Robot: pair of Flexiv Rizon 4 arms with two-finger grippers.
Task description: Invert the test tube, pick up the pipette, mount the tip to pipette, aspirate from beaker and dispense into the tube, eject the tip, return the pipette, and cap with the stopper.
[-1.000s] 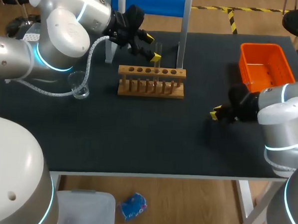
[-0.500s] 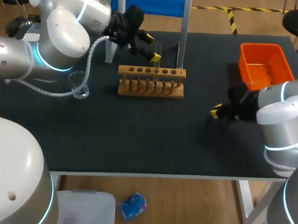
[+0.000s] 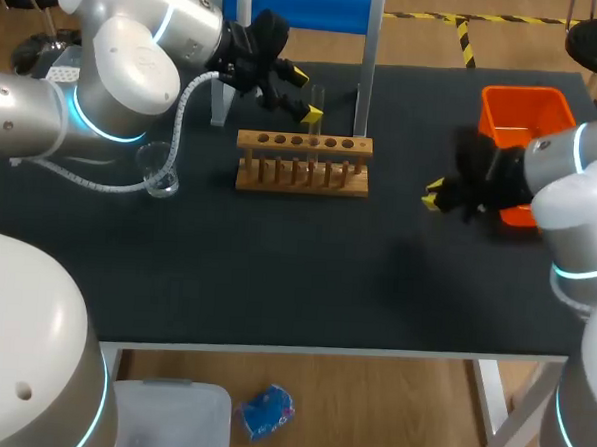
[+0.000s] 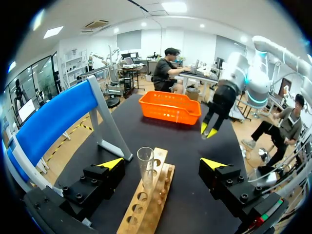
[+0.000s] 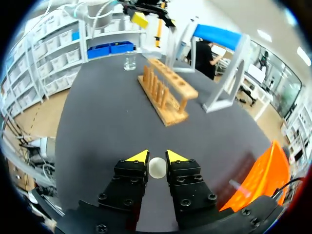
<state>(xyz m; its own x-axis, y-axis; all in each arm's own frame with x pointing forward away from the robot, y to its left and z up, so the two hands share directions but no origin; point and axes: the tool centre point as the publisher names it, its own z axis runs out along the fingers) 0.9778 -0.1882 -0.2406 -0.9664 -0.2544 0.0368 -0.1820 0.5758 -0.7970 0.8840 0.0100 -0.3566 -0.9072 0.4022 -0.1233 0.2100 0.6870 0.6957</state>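
Note:
A clear test tube stands mouth up in the wooden rack. My left gripper is open around the tube. In the left wrist view the tube stands between the spread fingers of that gripper without touching them. My right gripper hangs above the table to the right of the rack, in front of the orange basket. In the right wrist view it is shut on a small white stopper. A glass beaker sits to the left of the rack.
An orange basket stands at the back right, close behind my right gripper. A blue-topped stand on pale legs rises behind the rack. A coiled cable hangs from my left arm near the beaker.
My right gripper has lifted with the stopper, and now hangs in front of the orange basket. The left arm and the tube have not moved.

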